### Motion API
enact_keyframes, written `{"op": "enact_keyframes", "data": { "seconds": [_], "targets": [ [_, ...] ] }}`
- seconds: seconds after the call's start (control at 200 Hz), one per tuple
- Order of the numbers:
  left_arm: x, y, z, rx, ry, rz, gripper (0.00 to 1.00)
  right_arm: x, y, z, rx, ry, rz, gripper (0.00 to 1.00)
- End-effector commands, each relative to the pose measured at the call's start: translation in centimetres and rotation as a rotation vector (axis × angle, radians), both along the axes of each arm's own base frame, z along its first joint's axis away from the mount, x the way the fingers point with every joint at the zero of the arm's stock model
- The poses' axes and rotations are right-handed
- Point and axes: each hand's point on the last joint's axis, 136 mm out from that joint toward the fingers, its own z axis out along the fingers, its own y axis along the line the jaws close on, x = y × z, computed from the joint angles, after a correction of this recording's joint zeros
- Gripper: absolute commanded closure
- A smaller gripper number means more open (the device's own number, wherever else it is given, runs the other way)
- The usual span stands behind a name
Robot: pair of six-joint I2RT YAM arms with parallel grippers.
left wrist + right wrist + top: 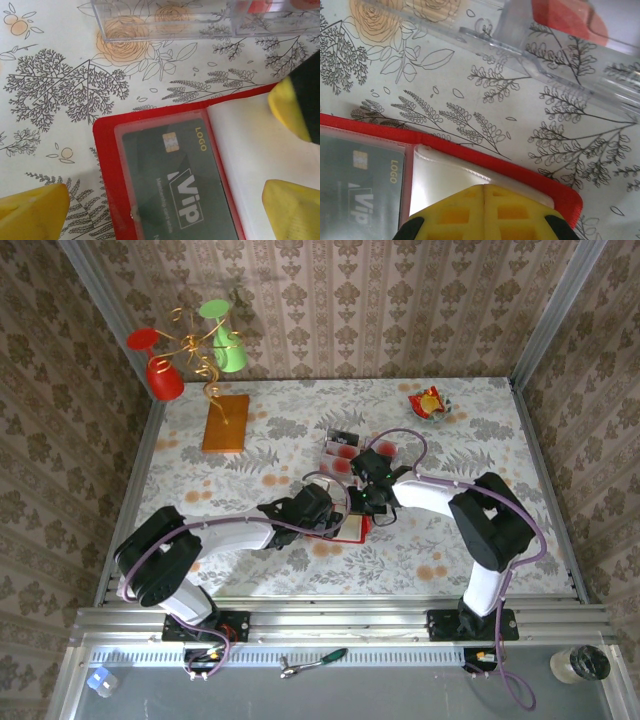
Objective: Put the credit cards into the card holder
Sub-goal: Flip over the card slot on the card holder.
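One card holder (352, 530) open mid-table, one credit card (175, 185) in its left pocket, left gripper (322, 512) spread above, right gripper (485, 212) pinched together over right pocket, clear tray (165, 20) just beyond, bare table (420, 560) near-right.

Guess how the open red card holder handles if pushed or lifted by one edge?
Likely floppy: the holder lies open and flat, thin, hinged at a middle fold. Probably light, so a push may just slide it over the table. Its clear pockets look glossy, so perhaps slippery to pinch.
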Motion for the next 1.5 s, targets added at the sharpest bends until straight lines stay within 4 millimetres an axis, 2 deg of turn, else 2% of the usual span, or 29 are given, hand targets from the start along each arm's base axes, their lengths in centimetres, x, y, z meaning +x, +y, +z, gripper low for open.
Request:
{"op": "enact_keyframes", "data": {
  "seconds": [0.0, 0.275, 0.485, 0.79, 0.88, 1.02, 1.11, 1.3, 1.495],
  "targets": [
    [-0.3, -0.5, -0.1, -0.016, 0.0, -0.014, 0.0, -0.9, 0.7, -1.4, 0.006, 0.055, 0.02, 1.0],
    [-0.7, -0.4, -0.7, -0.007, 0.004, -0.02, 0.0, -0.6, 1.5, -0.9, 0.036, 0.05, 0.012, 1.0],
    [-1.2, -0.2, -1.8, 0.019, 0.01, -0.021, 0.0, -0.7, 1.8, -1.4, 0.057, 0.063, -0.001, 1.0],
    [-1.8, 1.5, -3.6, 0.08, 0.021, 0.007, 0.0, -0.5, 2.2, -0.8, 0.083, 0.058, -0.005, 0.99],
    [-2.0, 1.8, -4.0, 0.086, 0.028, 0.012, 0.0, -0.3, 2.3, -0.1, 0.09, 0.048, 0.0, 0.94],
    [-2.1, 1.8, -3.9, 0.079, 0.026, 0.016, 0.0, 0.3, 1.6, 1.7, 0.097, 0.0, -0.03, 0.77],
    [-2.1, 1.9, -3.9, 0.078, 0.025, 0.02, 0.0, 0.5, 1.0, 2.2, 0.091, -0.014, -0.05, 0.71],
    [-2.0, 1.8, -3.8, 0.078, 0.023, 0.018, 0.0, 0.3, 0.2, 2.0, 0.07, -0.018, -0.068, 0.58],
    [-2.0, 1.8, -3.8, 0.077, 0.022, 0.017, 0.0, 0.2, 0.2, 1.1, 0.065, 0.0, -0.071, 0.56]
  ]
}}
